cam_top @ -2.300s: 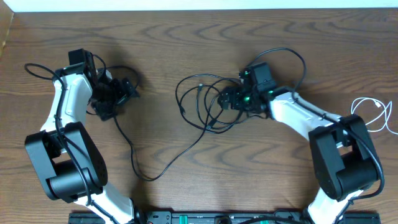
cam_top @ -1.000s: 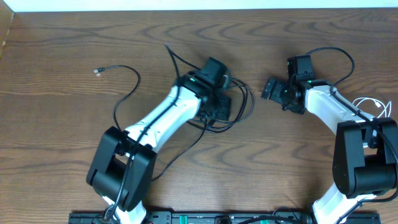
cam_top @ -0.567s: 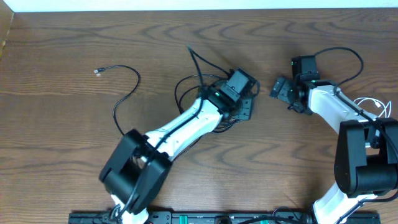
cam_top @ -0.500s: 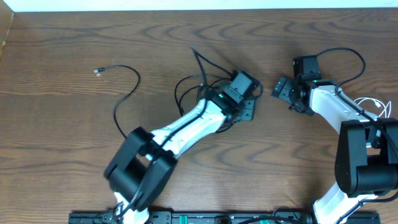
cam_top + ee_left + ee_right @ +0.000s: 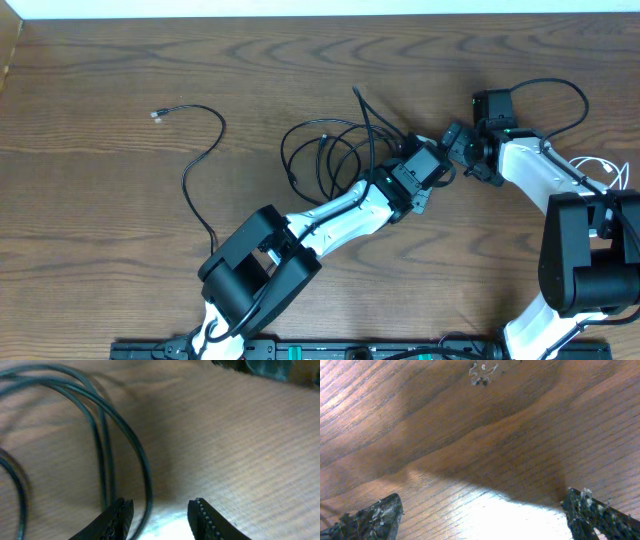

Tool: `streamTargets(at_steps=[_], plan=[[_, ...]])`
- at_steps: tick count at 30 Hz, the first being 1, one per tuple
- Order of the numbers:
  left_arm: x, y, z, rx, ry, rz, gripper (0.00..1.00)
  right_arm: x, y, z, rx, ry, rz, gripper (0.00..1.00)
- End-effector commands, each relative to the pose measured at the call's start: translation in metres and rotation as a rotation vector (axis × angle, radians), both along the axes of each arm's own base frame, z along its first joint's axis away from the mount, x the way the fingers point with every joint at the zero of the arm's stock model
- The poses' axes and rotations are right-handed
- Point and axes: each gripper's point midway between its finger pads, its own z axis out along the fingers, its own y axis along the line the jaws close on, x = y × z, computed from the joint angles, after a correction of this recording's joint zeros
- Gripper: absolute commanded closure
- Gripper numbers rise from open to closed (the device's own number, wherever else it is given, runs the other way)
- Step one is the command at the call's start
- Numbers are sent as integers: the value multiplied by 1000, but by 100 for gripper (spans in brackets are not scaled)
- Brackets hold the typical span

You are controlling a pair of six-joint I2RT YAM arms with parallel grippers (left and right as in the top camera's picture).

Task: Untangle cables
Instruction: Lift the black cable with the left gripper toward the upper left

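Overhead view: black cable coil (image 5: 322,158) lies mid-tabletop (image 5: 120,60); its free end (image 5: 187,178) lies loose to the left; white cable (image 5: 610,172) sits at the right edge.
Left end effector (image 5: 160,517): fingers apart, one coil strand running into the gap.
Right end effector (image 5: 482,510): spread wide above the tabletop.
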Motion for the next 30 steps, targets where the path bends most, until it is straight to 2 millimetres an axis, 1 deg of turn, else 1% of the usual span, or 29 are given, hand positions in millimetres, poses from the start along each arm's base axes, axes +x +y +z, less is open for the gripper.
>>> streamTargets(at_steps=[1,4,5,6,8,9,10,12,13,15,16,17,18,19,20,21,23,24,26,28,29,30], plan=[[11,8,-5,52,-57,29,59,-2,1,0,8,0,-11,1],[12,7,-14,59,-51,29,59,-1,1,0,8,-1,-11,1],[10,8,-24,72,-37,26,61,-1,1,0,8,-1,-11,1],[9,9,-28,80,-31,26,70,-1,1,0,8,-1,-11,1],[9,9,-28,81,-32,25,92,-1,1,0,8,-1,-11,1],[12,9,-23,79,-50,28,92,-1,1,0,8,-2,-11,1],[19,12,-12,92,-94,27,93,-1,1,0,8,-1,-11,1],[34,20,20,110,-197,73,93,-1,3,1,20,-4,-7,1],[45,25,55,91,-278,118,93,0,6,1,38,-8,0,1],[53,30,126,-6,-391,173,93,1,10,2,59,-12,9,1],[54,32,147,-45,-420,186,92,1,11,2,65,-12,11,1],[54,39,183,-111,-467,207,93,1,14,2,78,-12,16,1],[53,43,200,-142,-490,218,93,2,15,2,83,-12,18,1],[51,58,235,-200,-536,246,93,2,22,3,119,-15,35,1],[50,69,256,-231,-565,268,93,2,27,3,143,-16,46,1],[49,77,268,-251,-582,282,93,3,32,4,168,-18,64,1],[47,100,298,-295,-624,322,93,4,43,7,217,-30,121,1],[47,116,316,-321,-652,350,93,6,52,11,249,-46,169,1],[44,142,339,-348,-689,396,93,8,68,17,312,-77,261,1],[43,158,345,-343,-697,421,93,8,71,18,324,-80,279,1],[43,169,343,-320,-688,438,92,7,71,18,323,-79,278,1],[45,174,338,-299,-678,448,93,7,71,18,323,-79,278,1]])
